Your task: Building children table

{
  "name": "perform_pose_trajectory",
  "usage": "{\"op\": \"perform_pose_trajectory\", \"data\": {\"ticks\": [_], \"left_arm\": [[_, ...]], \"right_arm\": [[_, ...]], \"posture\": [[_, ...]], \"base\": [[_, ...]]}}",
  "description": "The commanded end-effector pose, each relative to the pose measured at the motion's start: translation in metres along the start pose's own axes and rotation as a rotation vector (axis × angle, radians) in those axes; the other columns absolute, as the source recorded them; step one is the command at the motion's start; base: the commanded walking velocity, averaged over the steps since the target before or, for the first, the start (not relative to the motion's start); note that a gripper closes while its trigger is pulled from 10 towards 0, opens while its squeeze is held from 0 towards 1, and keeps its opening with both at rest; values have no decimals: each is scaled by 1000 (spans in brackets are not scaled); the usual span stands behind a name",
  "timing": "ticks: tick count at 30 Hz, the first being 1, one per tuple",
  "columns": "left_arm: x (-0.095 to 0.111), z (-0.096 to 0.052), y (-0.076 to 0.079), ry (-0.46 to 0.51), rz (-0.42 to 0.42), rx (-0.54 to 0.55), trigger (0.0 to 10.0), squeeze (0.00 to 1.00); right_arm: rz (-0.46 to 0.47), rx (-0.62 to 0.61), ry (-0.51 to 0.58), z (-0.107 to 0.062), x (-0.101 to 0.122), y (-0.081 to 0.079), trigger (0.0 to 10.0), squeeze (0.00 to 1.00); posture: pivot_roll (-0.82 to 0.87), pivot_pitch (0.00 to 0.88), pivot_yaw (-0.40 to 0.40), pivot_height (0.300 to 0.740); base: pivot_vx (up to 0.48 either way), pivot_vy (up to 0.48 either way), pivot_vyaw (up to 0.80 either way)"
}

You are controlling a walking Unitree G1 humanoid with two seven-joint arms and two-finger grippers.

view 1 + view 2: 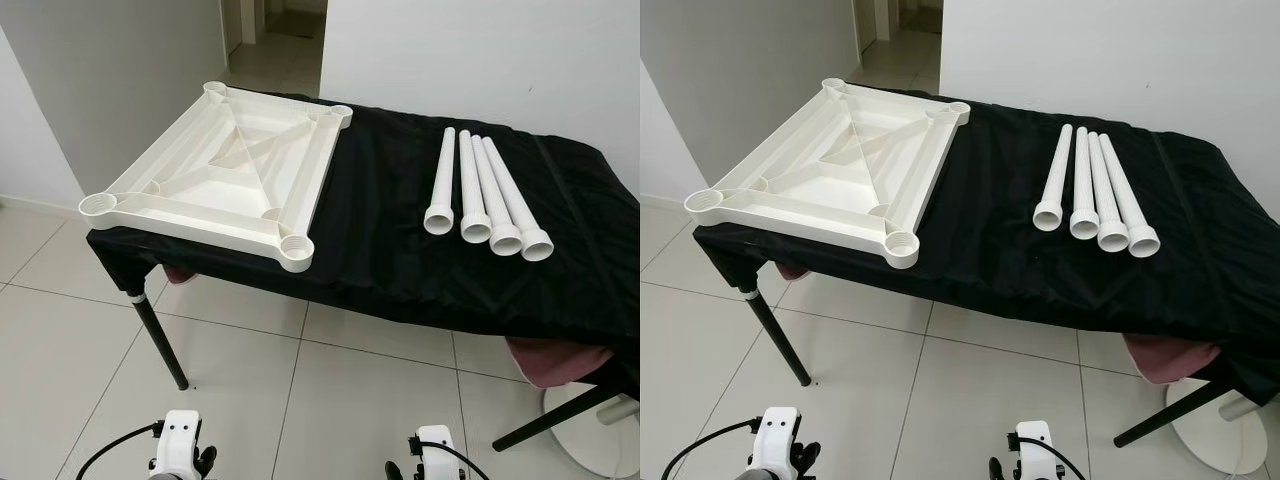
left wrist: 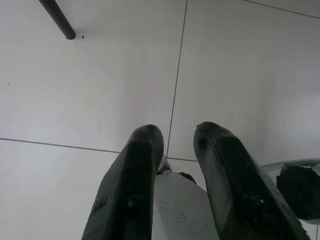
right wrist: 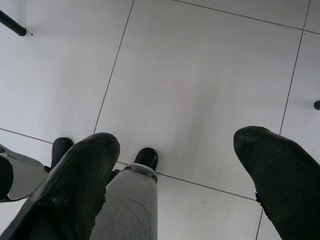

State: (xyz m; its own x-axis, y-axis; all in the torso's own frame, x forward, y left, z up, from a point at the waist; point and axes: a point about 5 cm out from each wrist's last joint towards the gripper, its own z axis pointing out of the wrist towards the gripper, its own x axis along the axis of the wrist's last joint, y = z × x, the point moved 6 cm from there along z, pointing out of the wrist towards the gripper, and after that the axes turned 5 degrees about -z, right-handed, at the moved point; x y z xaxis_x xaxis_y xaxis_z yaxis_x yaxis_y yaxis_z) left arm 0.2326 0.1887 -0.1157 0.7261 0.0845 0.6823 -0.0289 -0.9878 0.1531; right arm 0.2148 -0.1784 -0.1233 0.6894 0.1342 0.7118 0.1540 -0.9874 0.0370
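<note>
A white plastic table top (image 1: 225, 175) lies upside down on the left part of a black-covered table (image 1: 390, 250), with a round socket at each corner. Several white tube legs (image 1: 485, 195) lie side by side on the right part, wide ends toward me. Both arms hang low in front of the table, well below these parts: left wrist (image 1: 180, 445), right wrist (image 1: 432, 450). The left gripper (image 2: 177, 132) points at the floor tiles with a narrow gap between its fingers and nothing in it. The right gripper (image 3: 177, 140) is wide open and empty over the tiles.
The table stands on black legs (image 1: 160, 335) on a white tiled floor (image 1: 330, 400). A pink object (image 1: 555, 362) shows under the cloth at the right, beside a white round base (image 1: 590, 425). White walls stand behind, with a doorway (image 1: 270, 40) at the back left.
</note>
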Motion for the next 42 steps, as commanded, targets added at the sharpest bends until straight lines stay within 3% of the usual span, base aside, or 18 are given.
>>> {"op": "perform_pose_trajectory", "data": {"ticks": [1, 25, 26, 27, 32, 33, 34, 35, 42], "left_arm": [[-5, -2, 1, -10, -12, -23, 10000, 0], [-6, -2, 2, -12, -17, -28, 10000, 0], [-6, -2, 2, -13, -23, -30, 10000, 361], [-6, -2, 3, -12, -33, -34, 10000, 1000], [-6, -2, 3, -10, -42, -37, 10000, 1000], [-7, -2, 2, -14, -33, -31, 10000, 1000], [-7, -2, 2, -14, -33, -31, 10000, 1000], [-7, -2, 1, -20, -21, -26, 10000, 0], [-8, -2, 0, -28, -8, -20, 10000, 0]], "right_arm": [[-5, 8, -32, -2, -8, -1, 10000, 0], [-7, 6, -29, -1, -6, 0, 10000, 0], [-2, 8, -29, -1, -6, 0, 10000, 0], [0, 9, -29, -1, -7, -1, 10000, 1000], [3, 10, -29, -1, -7, -1, 10000, 1000], [5, 10, -29, -1, -7, -1, 10000, 820], [5, 10, -29, -1, -7, -1, 10000, 820], [6, 10, -29, -1, -7, -1, 10000, 0], [4, 8, -30, -1, -7, -1, 10000, 0]], "posture": [[72, 0, -77, 740], [74, 0, -78, 740], [74, 0, -77, 740], [73, 0, -76, 740], [73, 0, -75, 740], [73, 0, -75, 740], [73, 0, -75, 740], [73, 0, -75, 740], [73, 0, -75, 740]], "base": [[0, 0, 0], [0, 0, 0], [0, 0, 0], [0, 0, 0], [0, 0, 0], [0, 0, 0], [0, 0, 0], [0, 0, 0], [0, 0, 0]]}}
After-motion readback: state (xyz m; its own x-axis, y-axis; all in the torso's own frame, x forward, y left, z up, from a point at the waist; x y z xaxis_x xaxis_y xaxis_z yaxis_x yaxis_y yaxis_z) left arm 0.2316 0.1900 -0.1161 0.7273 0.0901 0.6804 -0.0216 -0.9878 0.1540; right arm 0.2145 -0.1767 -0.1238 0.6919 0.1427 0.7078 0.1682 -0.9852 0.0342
